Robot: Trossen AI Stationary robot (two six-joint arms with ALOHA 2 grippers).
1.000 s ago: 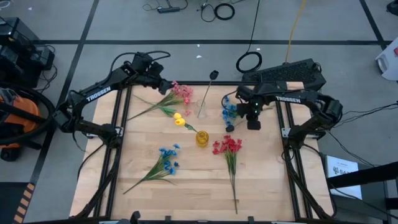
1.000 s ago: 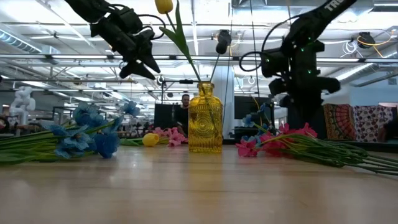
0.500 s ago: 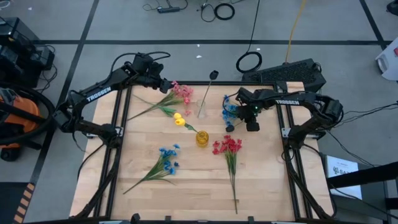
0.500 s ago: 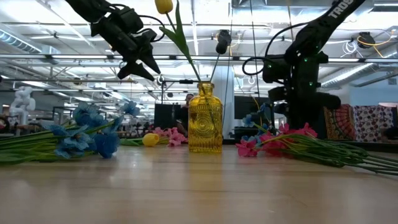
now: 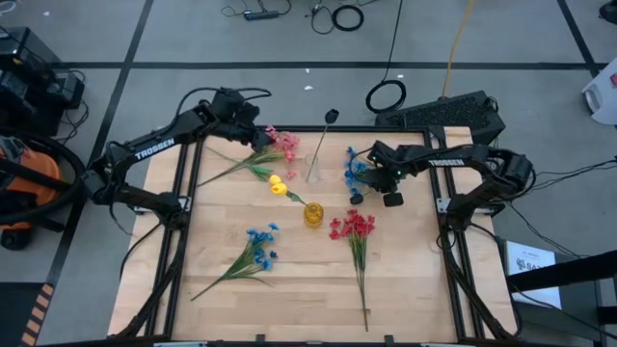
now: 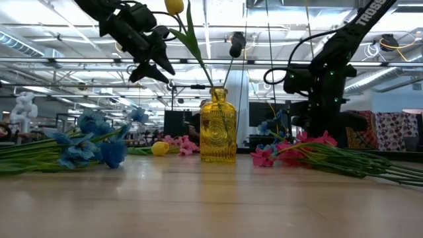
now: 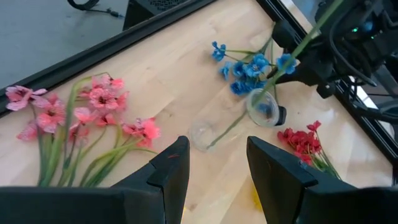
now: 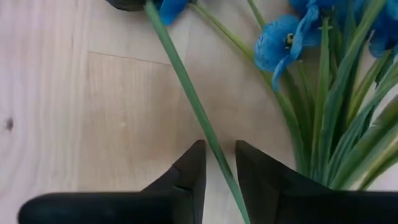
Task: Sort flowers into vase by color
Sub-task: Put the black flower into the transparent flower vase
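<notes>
right gripper (image 8: pixel 219 165) straddling a green stem (image 8: pixel 186 93), fingers narrowly apart.
i'm seeing the blue flowers (image 5: pixel 356 171) just beside it; left gripper (image 7: pixel 211 165) is hovering part open above the pink flowers (image 7: pixel 93 118).

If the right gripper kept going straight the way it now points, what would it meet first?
Probably the green stem running between the right gripper's open fingers, then the table top just beneath; depth is uncertain.
</notes>
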